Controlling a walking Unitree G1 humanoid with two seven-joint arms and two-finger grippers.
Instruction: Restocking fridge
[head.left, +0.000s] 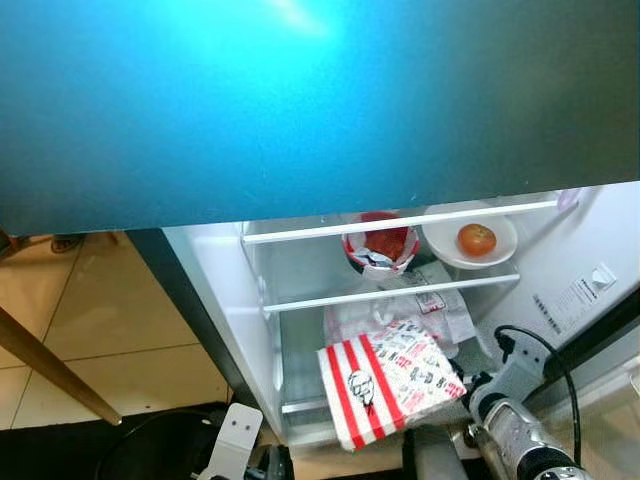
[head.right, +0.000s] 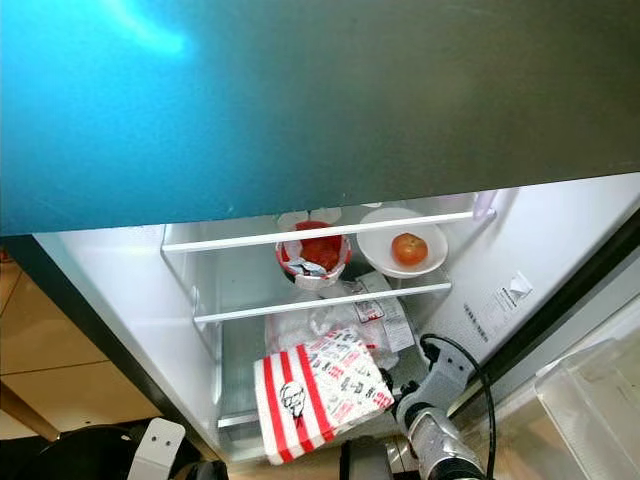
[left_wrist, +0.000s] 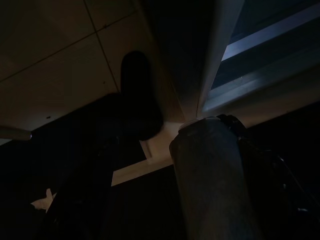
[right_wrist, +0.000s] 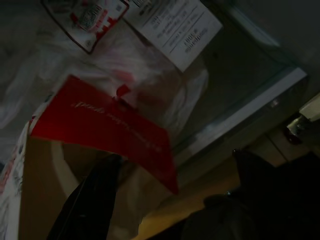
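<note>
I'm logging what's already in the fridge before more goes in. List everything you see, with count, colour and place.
Fridge: one, white inside, dark door edge across the top, open.
Shelf rails: two, white, upper and middle.
Bowl: one, white, upper shelf, right.
Tomato-like fruit: one, orange-red, in the bowl.
Paper bucket: one, red and white, upper shelf, left of the bowl.
Plastic bag: one, clear-white with printed labels, lower shelf.
Fast-food box: one, red-and-white striped, at the fridge's front edge.
Floor tiles: beige, left of the fridge.
Left gripper: black, hanging low by the floor.
Right gripper: black, at the box.
</note>
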